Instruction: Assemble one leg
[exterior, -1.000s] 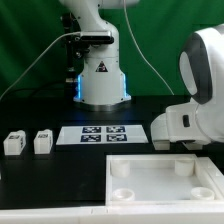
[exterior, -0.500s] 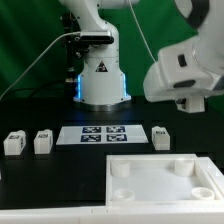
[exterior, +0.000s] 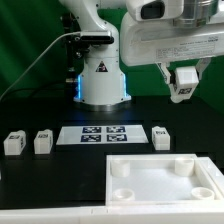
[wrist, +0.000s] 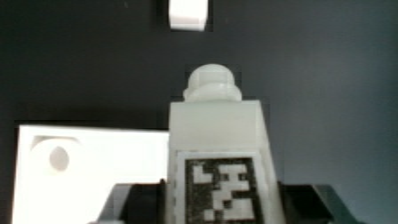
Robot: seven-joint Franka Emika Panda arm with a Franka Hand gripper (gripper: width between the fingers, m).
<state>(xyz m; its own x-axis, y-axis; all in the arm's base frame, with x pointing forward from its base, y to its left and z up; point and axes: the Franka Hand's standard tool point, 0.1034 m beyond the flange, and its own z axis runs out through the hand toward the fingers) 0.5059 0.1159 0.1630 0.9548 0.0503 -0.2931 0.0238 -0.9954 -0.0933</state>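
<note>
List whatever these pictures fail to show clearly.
- Held leg: exterior view, small and blurred; wrist view, its tagged end is cut by the frame edge.
- Pincer: wrist view, pads cut off by the lower edge on either side of the held leg.
- Tray: cut off at the exterior view's right and lower edges; in the wrist view, cut off at the lower edge and partly behind the held leg.
- Loose legs: exterior view, tags too small to read.

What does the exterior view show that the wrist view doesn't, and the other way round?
Only the exterior view: the robot's base, the marker board and two loose legs toward its left. Only the wrist view: a close look at the black-and-white tag on the held leg, and that leg's rounded tip. Both: the held leg, up off the table, and the white tray.
</note>
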